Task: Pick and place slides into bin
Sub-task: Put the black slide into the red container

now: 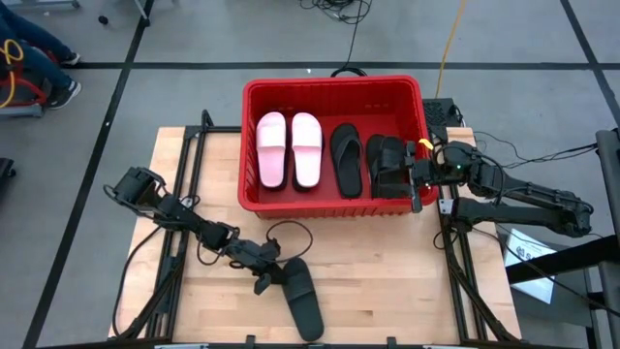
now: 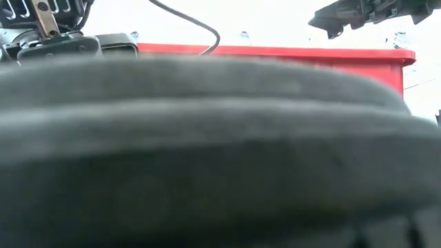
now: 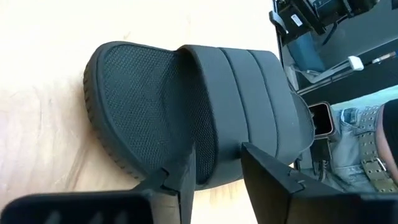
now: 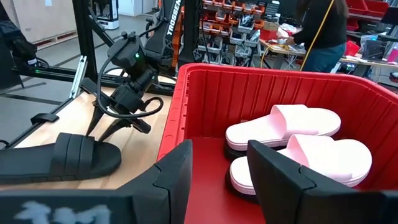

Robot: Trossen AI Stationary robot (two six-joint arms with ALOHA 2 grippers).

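A black band slide [image 1: 302, 301] lies sole-down on the wooden table near its front edge, and fills most of the low view [image 2: 207, 138]. My left gripper [image 1: 269, 274] is at the slide's far-left end. Its fingers stand apart [image 3: 217, 158] on either side of the slide's side edge, by the band [image 3: 249, 93]. The red bin [image 1: 329, 85] holds a pink pair [image 1: 289, 150], a black flip-flop [image 1: 347, 160] and a black slide [image 1: 387, 165]. My right gripper [image 1: 418, 173] hovers open over the bin's right wall with nothing between its fingers [image 4: 221, 152]. My left gripper has one finger [image 3: 180, 180] over the footbed at the band's opening. The other finger [image 3: 273, 174] is outside the slide's side edge [image 3: 217, 168]. It comes in slanting down from the table's left. Whether the fingers touch the slide I cannot tell.
My left arm's black cable [image 1: 291, 233] loops in the air between the bin and the slide. Bare wood lies right of the slide [image 1: 387, 281]. A person [image 4: 323, 31] stands at shelves beyond the table, and a person's jeans [image 3: 367, 143] show past the table's edge.
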